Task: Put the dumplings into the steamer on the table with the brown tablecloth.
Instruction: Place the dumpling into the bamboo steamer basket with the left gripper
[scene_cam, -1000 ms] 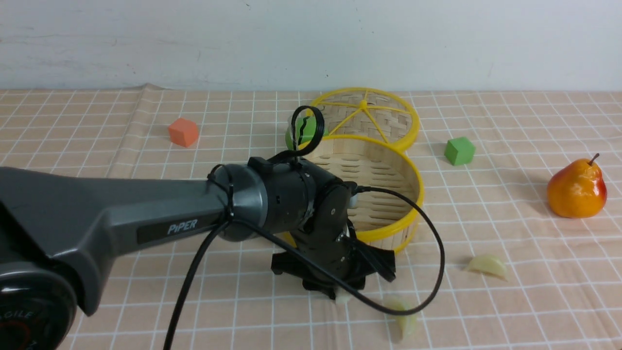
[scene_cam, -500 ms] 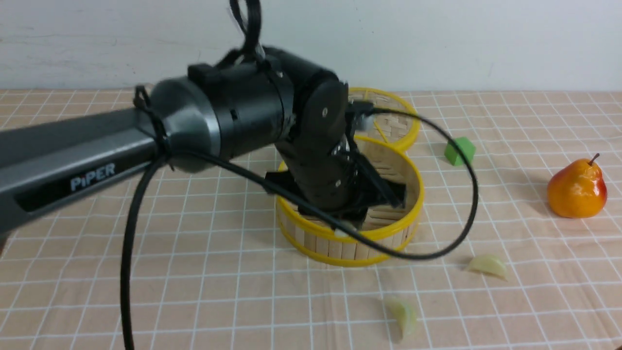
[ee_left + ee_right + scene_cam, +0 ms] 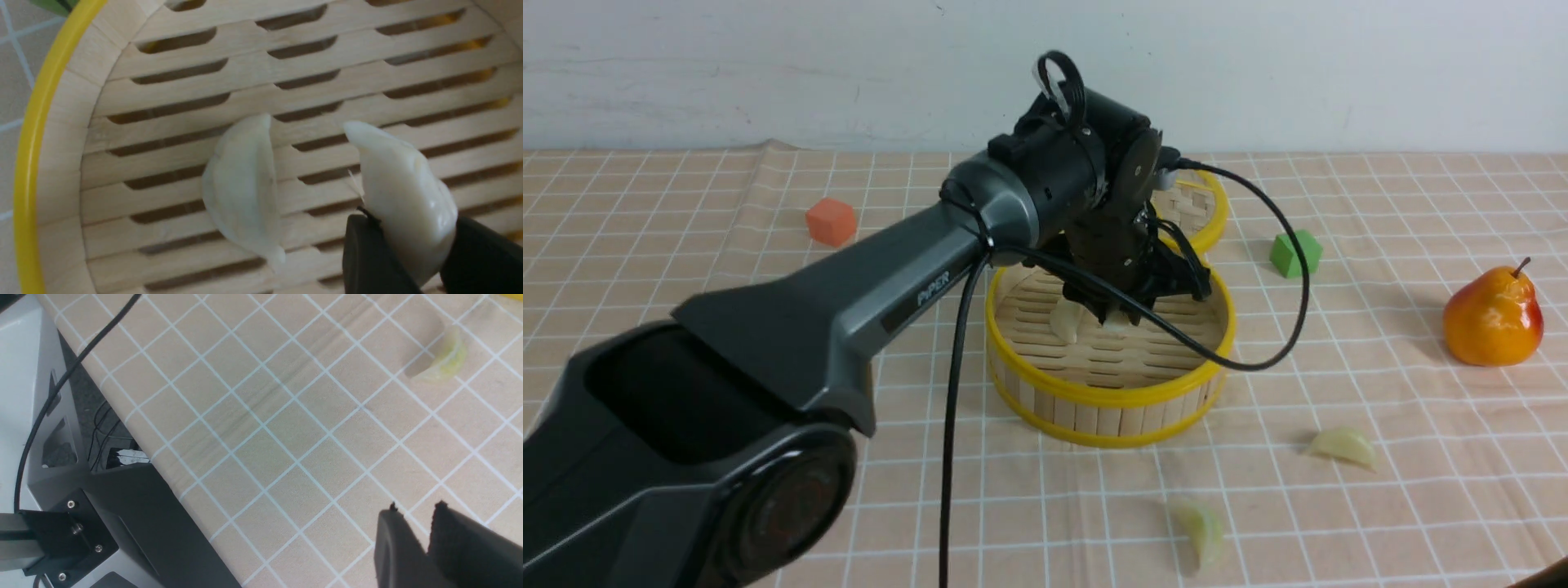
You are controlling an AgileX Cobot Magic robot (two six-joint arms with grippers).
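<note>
The round bamboo steamer (image 3: 1107,392) with yellow rims stands mid-table on the brown tablecloth (image 3: 686,204). My left gripper (image 3: 1115,314) hangs inside it, shut on a pale dumpling (image 3: 400,183) just above the slatted floor. A second dumpling (image 3: 1063,320) lies on the slats right beside the held one, seen close in the left wrist view (image 3: 241,188). Two more dumplings lie on the cloth in front of the steamer, one to the right (image 3: 1342,446) and one nearer (image 3: 1202,531). My right gripper (image 3: 414,508) hovers over bare cloth, jaws slightly apart and empty, a dumpling (image 3: 443,361) some way off.
The flat woven lid (image 3: 1201,212) lies behind the steamer. A green cube (image 3: 1295,252) and a pear (image 3: 1493,317) sit to the right, an orange cube (image 3: 832,221) far left. The table's near edge (image 3: 163,473) and the robot's frame show in the right wrist view.
My left arm rose from the cloth in front of the steamer, carrying the dumpling up and forward over the rim, then down into the basket. The two loose dumplings stayed put.
</note>
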